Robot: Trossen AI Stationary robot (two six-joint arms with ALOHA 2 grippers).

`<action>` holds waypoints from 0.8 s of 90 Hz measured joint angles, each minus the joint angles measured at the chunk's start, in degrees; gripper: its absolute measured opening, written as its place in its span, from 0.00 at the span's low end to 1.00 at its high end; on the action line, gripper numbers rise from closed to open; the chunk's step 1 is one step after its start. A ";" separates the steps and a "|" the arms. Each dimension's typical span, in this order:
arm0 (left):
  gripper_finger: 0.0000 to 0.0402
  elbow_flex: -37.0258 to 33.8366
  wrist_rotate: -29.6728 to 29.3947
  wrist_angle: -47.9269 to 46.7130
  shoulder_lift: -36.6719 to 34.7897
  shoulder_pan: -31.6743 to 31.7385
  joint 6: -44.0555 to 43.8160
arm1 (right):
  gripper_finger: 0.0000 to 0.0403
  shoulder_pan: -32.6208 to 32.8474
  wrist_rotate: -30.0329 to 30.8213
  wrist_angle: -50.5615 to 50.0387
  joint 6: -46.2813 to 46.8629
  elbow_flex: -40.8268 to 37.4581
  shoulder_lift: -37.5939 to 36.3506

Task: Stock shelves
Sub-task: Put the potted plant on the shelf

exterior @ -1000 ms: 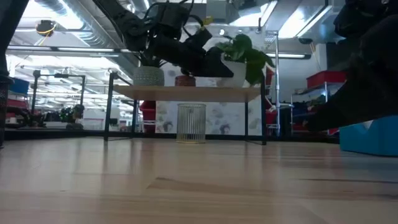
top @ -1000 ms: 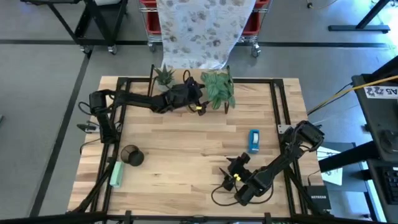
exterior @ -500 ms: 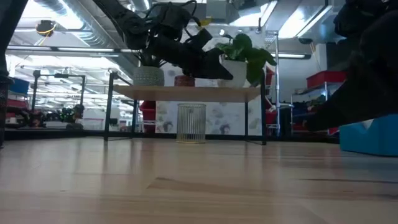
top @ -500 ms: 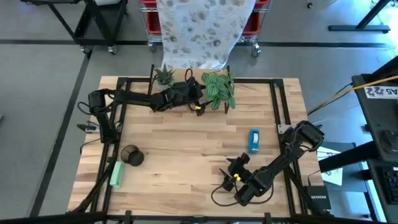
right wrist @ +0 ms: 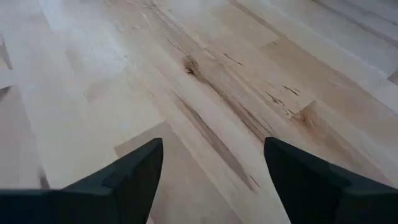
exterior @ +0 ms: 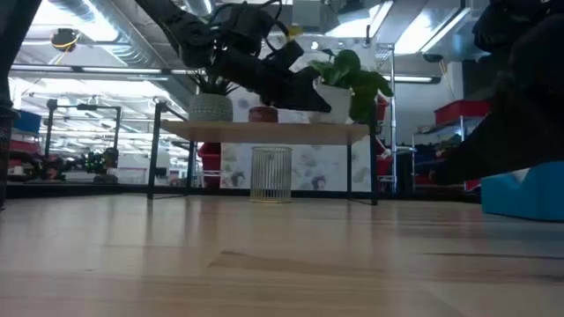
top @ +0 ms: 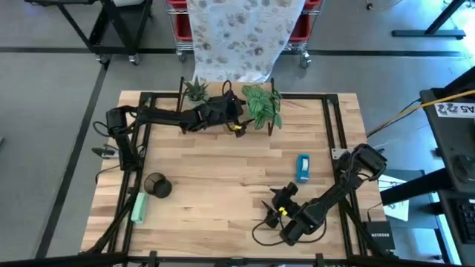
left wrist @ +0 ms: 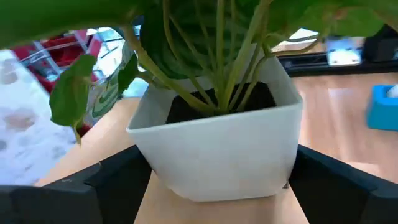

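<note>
Two claws seen: right claw (right wrist: 211,180) hung released, low over the bench (top: 223,178) front, near a blue box (top: 303,167). At the back, left claw (left wrist: 211,186) gripped a white plant pot (left wrist: 217,146) sitting on the shelves (exterior: 264,132) top, beside a smaller plant (top: 196,91).

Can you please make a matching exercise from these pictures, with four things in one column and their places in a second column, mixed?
Things:
1. white plant pot
2. blue box
3. wire cup
4. right pincer

Places:
A. under the shelves' top plank, on the table
B. low over bare wood at the table's near edge
C. between the left pincer's fingers, on top of the shelves
D. lying on the table's right half

Pairs: 1-C, 2-D, 3-A, 4-B
</note>
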 joint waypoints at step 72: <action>0.83 0.11 4.19 0.69 0.00 2.96 -0.47 | 0.66 0.00 0.00 0.12 0.00 0.00 0.00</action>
